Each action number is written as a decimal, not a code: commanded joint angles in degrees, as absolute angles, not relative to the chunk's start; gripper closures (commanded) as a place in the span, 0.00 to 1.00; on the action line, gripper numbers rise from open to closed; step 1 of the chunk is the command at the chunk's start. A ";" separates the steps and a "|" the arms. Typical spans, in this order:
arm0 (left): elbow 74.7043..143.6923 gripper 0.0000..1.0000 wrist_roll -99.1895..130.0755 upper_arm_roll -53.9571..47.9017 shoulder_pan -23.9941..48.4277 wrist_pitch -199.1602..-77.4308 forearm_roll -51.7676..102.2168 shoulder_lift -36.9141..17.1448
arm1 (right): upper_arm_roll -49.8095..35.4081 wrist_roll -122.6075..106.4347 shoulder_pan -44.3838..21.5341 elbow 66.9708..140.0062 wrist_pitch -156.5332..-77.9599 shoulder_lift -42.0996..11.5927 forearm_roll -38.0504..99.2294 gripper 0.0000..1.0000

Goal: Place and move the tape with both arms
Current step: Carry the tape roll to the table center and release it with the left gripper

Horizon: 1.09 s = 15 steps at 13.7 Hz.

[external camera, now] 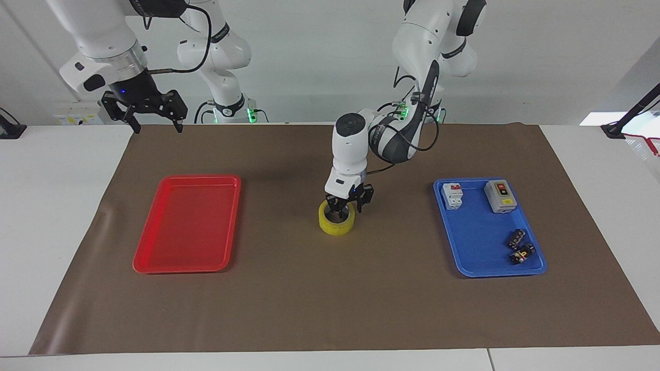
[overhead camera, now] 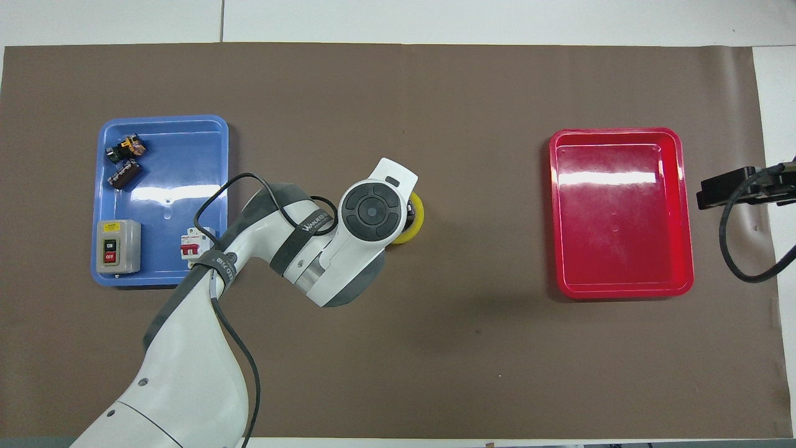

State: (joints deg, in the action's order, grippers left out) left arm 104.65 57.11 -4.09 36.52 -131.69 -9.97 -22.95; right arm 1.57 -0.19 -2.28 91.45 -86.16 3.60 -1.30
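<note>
Facing the robots, nothing printed on the tape (external camera: 337,221) can be read; the yellow roll lies flat on the brown mat (external camera: 330,299), about midway between the red tray (external camera: 149,257) and the blue tray (external camera: 474,257). The left gripper (external camera: 346,204) is down at the roll's rim on the side nearer the robots, one finger over the hole and one outside the ring; its fingers stand apart, straddling the wall, and whether they touch it I cannot tell. In the blue tray the grey switch box (external camera: 500,196) and the white breaker (external camera: 452,196) show red marks but no legible words from here, and two small dark parts (external camera: 520,247) lie at the tray's end farther from the robots. The right gripper (external camera: 154,119) hangs with fingers spread, waiting over the mat's edge by the right arm's end. From overhead, the left arm's wrist covers most of the tape (overhead camera: 418,218), leaving a yellow crescent showing; the left gripper itself is hidden under the wrist. A black band on the arm carries white lettering too slanted to read surely. The switch box (overhead camera: 118,247) reads ON and OFF on its two buttons, under a yellow label whose text is too small to read. Only a dark part of the right gripper (overhead camera: 734,188) shows beside the red tray (overhead camera: 622,289)
</note>
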 commanded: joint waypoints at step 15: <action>103.38 0.00 12.58 -3.08 6.69 -106.90 -3.08 -0.09 | 1.32 19.78 -29.25 95.54 -118.98 -20.99 4.04 0.00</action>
